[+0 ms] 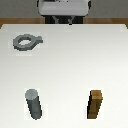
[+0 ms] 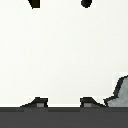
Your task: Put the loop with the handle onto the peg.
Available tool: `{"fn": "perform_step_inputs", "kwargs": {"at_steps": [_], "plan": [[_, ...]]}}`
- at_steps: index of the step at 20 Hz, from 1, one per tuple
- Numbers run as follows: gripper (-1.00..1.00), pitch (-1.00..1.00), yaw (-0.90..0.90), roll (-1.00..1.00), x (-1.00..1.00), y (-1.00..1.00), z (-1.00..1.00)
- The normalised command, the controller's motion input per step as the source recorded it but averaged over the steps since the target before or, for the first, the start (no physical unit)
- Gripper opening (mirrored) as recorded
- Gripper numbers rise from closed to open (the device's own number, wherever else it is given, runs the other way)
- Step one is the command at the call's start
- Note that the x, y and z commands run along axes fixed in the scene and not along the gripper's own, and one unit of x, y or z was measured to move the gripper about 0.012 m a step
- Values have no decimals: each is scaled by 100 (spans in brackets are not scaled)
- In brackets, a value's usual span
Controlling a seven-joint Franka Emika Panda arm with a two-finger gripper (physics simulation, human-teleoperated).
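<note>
The loop with the handle lies flat on the white table at the far left of the exterior view, its stubby tab pointing to that view's right. The peg, a dull grey cylinder, stands upright near the front on the left, well apart from the loop. In the wrist view my gripper is open: only two dark fingertips show, wide apart, with bare table between them. A grey faceted shape is cut off at that frame's edge; it looks like part of the loop.
A brown square wooden block stands upright at the front on the exterior view's right. The robot's white gripper shows at the table's far edge. The wrist view shows a dark band that is the gripper's own body.
</note>
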Motion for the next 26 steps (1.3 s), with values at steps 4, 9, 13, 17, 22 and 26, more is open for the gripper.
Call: {"fn": "perform_step_inputs", "kwargs": {"at_steps": [4,9,13,17,22,26], "plan": [[100,0,0,0,0,0,0],[100,0,0,0,0,-40,0],[100,0,0,0,0,-100,0],[100,0,-23,0,0,-25,0],[100,0,-92,0,0,0,0],[100,0,-90,0,0,0,0]]}}
